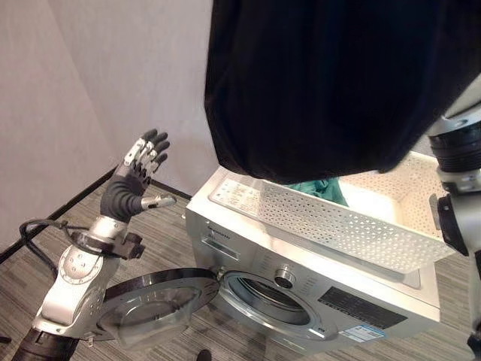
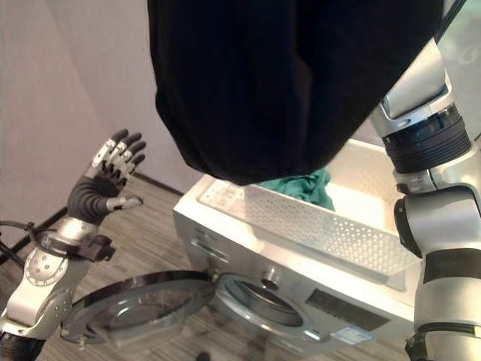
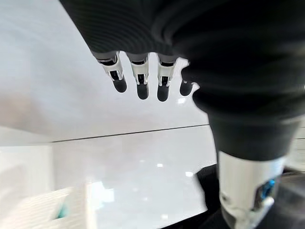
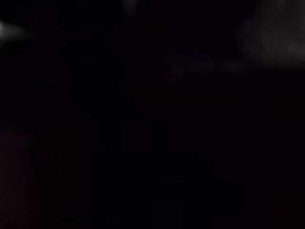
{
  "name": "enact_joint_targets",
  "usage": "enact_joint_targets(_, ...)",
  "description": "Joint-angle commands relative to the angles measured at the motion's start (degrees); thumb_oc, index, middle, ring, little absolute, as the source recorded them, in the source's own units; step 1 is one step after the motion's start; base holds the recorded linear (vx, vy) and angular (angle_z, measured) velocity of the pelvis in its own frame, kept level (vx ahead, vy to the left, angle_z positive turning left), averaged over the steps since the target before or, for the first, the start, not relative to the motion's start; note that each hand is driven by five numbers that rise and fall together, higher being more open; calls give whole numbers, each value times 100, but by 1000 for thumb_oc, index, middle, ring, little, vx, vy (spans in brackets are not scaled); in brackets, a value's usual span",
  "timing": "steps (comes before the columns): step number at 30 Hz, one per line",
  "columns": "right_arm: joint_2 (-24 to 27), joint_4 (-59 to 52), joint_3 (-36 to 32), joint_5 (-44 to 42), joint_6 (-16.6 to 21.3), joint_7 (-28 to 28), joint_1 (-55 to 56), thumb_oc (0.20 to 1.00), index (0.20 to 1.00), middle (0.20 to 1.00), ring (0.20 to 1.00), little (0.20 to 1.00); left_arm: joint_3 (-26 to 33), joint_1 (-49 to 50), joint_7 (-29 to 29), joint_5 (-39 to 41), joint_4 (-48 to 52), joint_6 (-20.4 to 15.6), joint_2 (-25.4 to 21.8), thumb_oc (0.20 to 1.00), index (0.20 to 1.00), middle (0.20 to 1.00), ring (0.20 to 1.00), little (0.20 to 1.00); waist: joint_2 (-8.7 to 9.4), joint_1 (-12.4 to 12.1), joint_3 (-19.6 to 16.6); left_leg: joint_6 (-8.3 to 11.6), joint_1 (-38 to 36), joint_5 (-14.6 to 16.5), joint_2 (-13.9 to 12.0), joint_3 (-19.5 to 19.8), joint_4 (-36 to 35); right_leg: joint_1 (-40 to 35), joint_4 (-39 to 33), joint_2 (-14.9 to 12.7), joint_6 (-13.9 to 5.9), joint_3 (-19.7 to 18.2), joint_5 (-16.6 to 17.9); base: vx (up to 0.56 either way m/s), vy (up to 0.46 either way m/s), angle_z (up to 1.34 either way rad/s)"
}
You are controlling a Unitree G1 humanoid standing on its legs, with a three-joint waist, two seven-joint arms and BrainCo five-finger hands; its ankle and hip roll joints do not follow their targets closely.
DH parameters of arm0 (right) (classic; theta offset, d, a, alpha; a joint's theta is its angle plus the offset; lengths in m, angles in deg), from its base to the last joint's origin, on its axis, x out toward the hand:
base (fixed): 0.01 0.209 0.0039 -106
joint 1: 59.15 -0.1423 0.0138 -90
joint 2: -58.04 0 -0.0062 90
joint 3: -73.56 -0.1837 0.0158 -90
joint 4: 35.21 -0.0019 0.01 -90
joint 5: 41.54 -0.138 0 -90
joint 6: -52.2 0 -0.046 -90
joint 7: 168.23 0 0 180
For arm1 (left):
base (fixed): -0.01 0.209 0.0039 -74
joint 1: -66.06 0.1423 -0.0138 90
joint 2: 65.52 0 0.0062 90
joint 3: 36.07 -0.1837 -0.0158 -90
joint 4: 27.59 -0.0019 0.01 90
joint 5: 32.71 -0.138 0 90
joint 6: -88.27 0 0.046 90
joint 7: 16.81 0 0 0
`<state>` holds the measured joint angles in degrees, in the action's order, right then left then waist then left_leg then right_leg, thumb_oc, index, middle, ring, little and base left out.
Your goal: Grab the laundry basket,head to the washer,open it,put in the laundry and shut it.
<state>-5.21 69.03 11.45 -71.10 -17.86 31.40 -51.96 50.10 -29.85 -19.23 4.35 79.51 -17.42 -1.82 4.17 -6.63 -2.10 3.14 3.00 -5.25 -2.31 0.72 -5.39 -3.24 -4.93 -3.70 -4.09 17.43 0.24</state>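
On top of the washer [image 1: 316,301], a white perforated laundry basket [image 1: 353,226] sits across the machine's lid, running from about the centre toward 3 o'clock in the head views. Inside it, at the end nearer the wall, a green garment [image 2: 301,186] lies bunched against the basket's wall. Above the basket, at 12 o'clock, a large black garment [image 1: 331,83] hangs down, its lower edge hovering just over the green cloth and the basket's rim. It hangs beside the raised right arm, which enters at 3 o'clock; the right hand itself is in the dark cloth, its fingers closed on the fabric, and the right wrist view is dark.

Low on the washer's front, at 6 o'clock, the round door [image 1: 150,304] is swung wide open toward 8 o'clock, its glass bowl facing up, leaving the drum opening [image 1: 267,297] uncovered. A knob sits just above the opening on the control panel.

Over at 9 o'clock, the left hand [image 1: 134,188] is raised in the air well apart from the washer and the basket, palm toward the machine, fingers [image 3: 142,78] straight and spread, thumb out to the side, holding nothing. Behind it stands a plain pale wall [image 1: 68,98], and a grey wood-grain floor [image 1: 161,233] runs beneath the washer.
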Motion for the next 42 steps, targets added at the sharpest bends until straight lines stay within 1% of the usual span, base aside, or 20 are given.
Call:
enact_joint_targets(1,-54,256,-59,-124,65,42,-199,200,200,200,200,200,-155,-426,303,-357,42,-489,-84,1000,1000,1000,1000,1000,196,69,-431,121,39,214,-52,-70,39,43,-7,-266,-256,-372,299,0,0,0)
enact_joint_targets(6,-393,271,28,-59,41,136,-347,200,200,200,200,200,-911,-1386,422,-269,-180,-450,180,1000,1000,1000,1000,1000,197,156,-437,122,40,216,-59,-83,39,58,-7,-260,-251,-406,314,0,1,-1)
enact_joint_targets(10,-713,391,183,-7,5,252,-584,200,200,200,200,200,-1611,-2121,355,100,-262,-384,478,1000,1000,1000,1000,1000,202,248,-446,116,42,218,-69,-115,39,80,-7,-246,-249,-457,332,1,6,-10)
enact_joint_targets(12,-813,488,249,55,-33,323,-690,200,200,200,200,200,-1935,-2350,285,405,-263,-350,737,1000,1000,1000,1000,1000,207,292,-443,104,37,223,-71,-136,39,89,-7,-240,-247,-487,341,9,8,-6)
enact_joint_targets(19,-921,710,282,242,-47,468,-724,200,200,200,200,200,-2515,-2647,159,857,-231,-253,1104,1000,1000,1000,1000,1000,182,383,-422,75,26,234,-74,-177,39,125,-7,-238,-254,-552,365,0,1,-2)
enact_joint_targets(22,-782,641,334,560,-129,537,-700,200,200,200,200,200,-2781,-2766,84,1140,-302,-182,1260,1000,1000,1000,1000,1000,160,424,-410,66,33,232,-74,-183,39,130,-7,-238,-252,-561,366,4,1,-14)
enact_joint_targets(23,-690,650,348,806,-182,622,-728,200,200,200,200,200,-2864,-2787,-20,1299,-265,-145,1282,1000,1000,1000,1000,1000,154,426,-407,64,31,236,-73,-182,39,128,-7,-238,-257,-560,368,15,-5,-9)
enact_joint_targets(24,-588,710,395,1027,-235,661,-778,200,200,200,200,200,-2882,-2788,-71,1338,-251,-149,1274,1000,1000,1000,1000,1000,153,431,-402,60,29,237,-73,-184,39,129,-7,-238,-261,-564,369,15,-6,-5)
enact_joint_targets(25,-344,800,570,1498,-377,703,-887,200,200,200,200,200,-2875,-2743,-151,1364,-220,-146,1244,1000,1000,1000,1000,1000,155,430,-398,60,29,238,-73,-186,39,128,-7,-240,-265,-567,367,0,0,0)
enact_joint_targets(28,160,792,735,1729,-396,655,-894,200,200,200,200,200,-2780,-2549,-282,1364,-70,-146,1134,1000,1000,1000,1000,1000,142,416,-391,54,19,246,-67,-198,39,125,-7,-237,-275,-587,363,0,0,0)
enact_joint_targets(32,651,722,861,2046,-419,551,-766,200,200,200,200,200,-2650,-2226,-488,1554,125,-137,927,1000,1000,1000,1000,1000,120,397,-369,55,13,245,-62,-227,39,122,-7,-232,-283,-585,355,1,0,-1)
enact_joint_targets(33,651,722,861,2046,-419,551,-766,200,200,200,200,200,-2650,-2226,-488,1554,125,-137,927,1000,1000,1000,1000,1000,120,397,-369,55,13,245,-62,-227,39,122,-7,-232,-283,-585,355,0,0,0)
enact_joint_targets(35,543,747,641,1820,-328,518,-500,200,200,200,200,200,-2670,-2118,-540,1686,222,-118,901,1000,1000,1000,1000,1000,92,392,-348,48,9,250,-56,-227,39,118,-7,-232,-275,-594,350,0,0,0)
enact_joint_targets(39,371,470,392,1679,-274,436,-140,200,200,200,200,200,-2721,-2130,-497,1701,181,-108,958,1000,1000,1000,1000,1000,79,415,-332,44,2,251,-50,-227,39,109,-7,-232,-261,-596,347,0,0,0)
enact_joint_targets(40,285,321,321,1679,-262,402,-20,200,200,200,200,200,-2815,-2219,-435,1696,52,-86,1062,1000,1000,1000,1000,1000,70,429,-325,45,5,253,-48,-224,39,107,-7,-229,-256,-596,344,0,0,0)
enact_joint_targets(41,287,315,314,1681,-265,402,-12,200,200,200,200,200,-2821,-2222,-436,1696,49,-88,1062,1000,1000,1000,1000,1000,73,427,-326,45,5,253,-48,-223,39,107,-7,-229,-256,-596,344,0,0,0)
enact_joint_targets(42,136,183,255,1638,-250,385,67,200,200,200,200,200,-2908,-2335,-387,1683,-43,-80,1166,1000,1000,1000,1000,1000,66,444,-318,46,5,252,-55,-230,39,106,-7,-221,-249,-606,342,0,0,0)
